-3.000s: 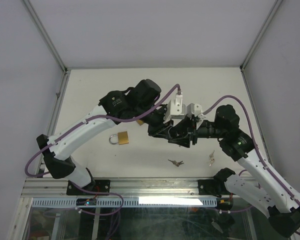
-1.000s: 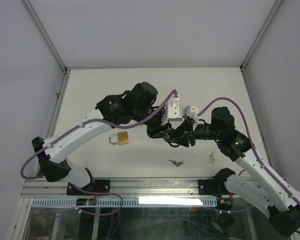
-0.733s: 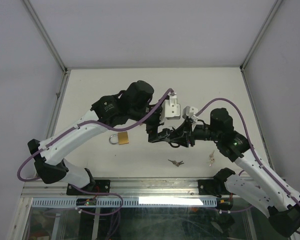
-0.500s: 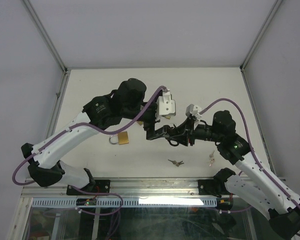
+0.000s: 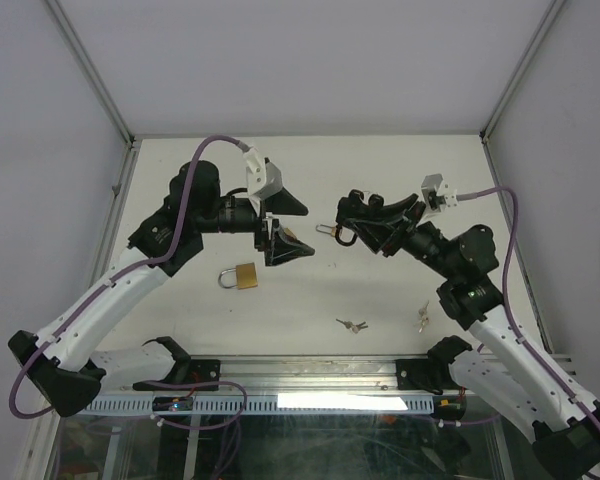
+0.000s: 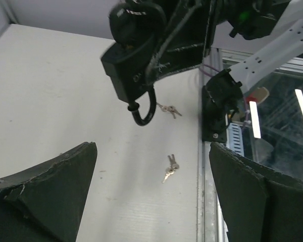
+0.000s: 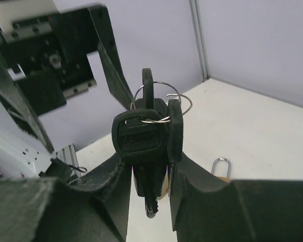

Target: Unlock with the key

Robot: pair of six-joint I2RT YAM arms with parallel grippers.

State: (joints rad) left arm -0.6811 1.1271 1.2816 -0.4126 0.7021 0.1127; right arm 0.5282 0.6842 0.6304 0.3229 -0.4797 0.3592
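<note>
1. Small key bunch (image 5: 352,325) flat on the surface (image 5: 400,170), nearer than the right tool (image 5: 350,222); second bunch (image 5: 421,317) off to that tool's right.
2. Brass padlock (image 5: 242,276) lying flat, shackle pointing left, just nearer than the left tool (image 5: 308,230) and not touching it.
3. Left tool spread wide above the surface, gripping nothing.
4. Right tool pinching a black padlock with black-headed keys (image 7: 141,136) joined by a wire ring (image 7: 164,101), the padlock's curved shackle hanging down between the fingers; facing the left tool with a clear gap between the two.
</note>
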